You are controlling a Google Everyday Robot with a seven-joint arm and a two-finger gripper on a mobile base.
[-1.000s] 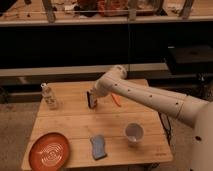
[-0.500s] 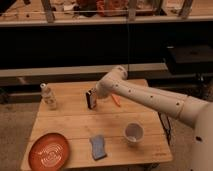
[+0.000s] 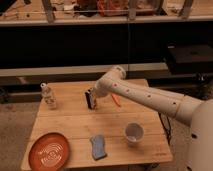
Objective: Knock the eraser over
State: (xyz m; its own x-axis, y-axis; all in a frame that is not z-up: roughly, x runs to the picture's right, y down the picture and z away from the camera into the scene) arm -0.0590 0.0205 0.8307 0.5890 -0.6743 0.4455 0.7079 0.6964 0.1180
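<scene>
Claw (image 3: pixel 93 96), finger state impossible to tell, right at the upright eraser (image 3: pixel 88 99); contact step, sideways push probably needed next.

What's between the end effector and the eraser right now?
Nothing visible. The end effector sits right at the eraser, which is upright. The bottle, cup and blue pad are all off to the sides.

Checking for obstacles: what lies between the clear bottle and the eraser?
Only bare tabletop lies between the clear bottle and the eraser in the camera view; the tool is on the eraser's other side.
</scene>
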